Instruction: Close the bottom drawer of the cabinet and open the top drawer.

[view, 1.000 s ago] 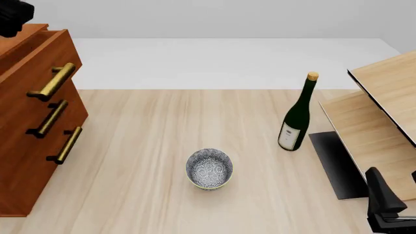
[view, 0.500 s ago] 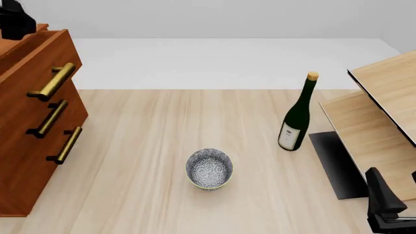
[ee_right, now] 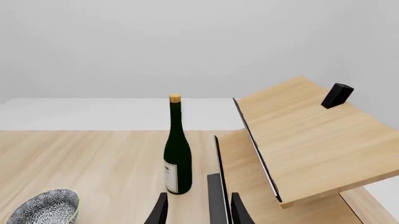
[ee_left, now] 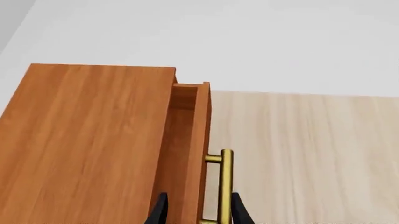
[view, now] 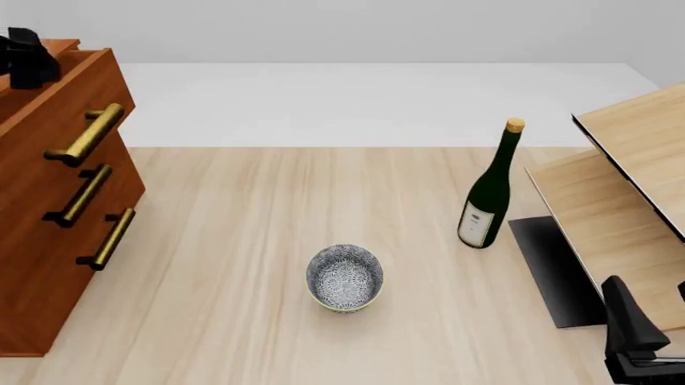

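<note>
Slightly open top drawer (ee_left: 187, 140), empty bowl (view: 345, 277)

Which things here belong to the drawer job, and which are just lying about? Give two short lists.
Belongs to the job:
cabinet
top drawer, partly open
bottom drawer, front in line with the drawer above
left gripper, fingers either side of the top drawer's front

Just lying about:
wine bottle
patterned bowl
pale shelf unit
right gripper
</note>
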Motion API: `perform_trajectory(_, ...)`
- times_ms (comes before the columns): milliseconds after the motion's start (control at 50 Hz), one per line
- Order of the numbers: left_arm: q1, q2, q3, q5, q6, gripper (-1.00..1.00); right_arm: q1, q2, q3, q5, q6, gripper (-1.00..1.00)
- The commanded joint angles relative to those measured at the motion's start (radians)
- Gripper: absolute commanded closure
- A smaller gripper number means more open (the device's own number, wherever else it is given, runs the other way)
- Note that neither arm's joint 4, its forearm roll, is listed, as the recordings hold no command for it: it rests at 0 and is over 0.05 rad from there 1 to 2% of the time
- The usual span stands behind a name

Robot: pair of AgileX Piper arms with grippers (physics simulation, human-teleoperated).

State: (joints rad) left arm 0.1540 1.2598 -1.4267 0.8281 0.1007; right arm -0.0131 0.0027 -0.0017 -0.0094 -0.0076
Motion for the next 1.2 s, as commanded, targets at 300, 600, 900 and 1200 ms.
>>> perform_trajectory(300, -0.031, 0.009, 0.051, -0.022, -0.042, -1.00, -0.002, 0.001, 0.000, 0.000, 0.000, -1.00)
perform_trajectory(600, -0.023, -0.002, 0.103, -0.052, -0.046, -1.00, -0.002, 0.000, 0.000, -0.001, 0.000, -1.00)
perform_trajectory(900, 0.004, -0.014, 0.134, -0.076, -0.029, -1.00, -0.001, 0.001, 0.000, 0.000, 0.001, -1.00)
perform_trajectory(1200, 0.011, -0.012, 0.144, -0.082, -0.036, -1.00, -0.001, 0.001, 0.000, 0.000, 0.000, -1.00)
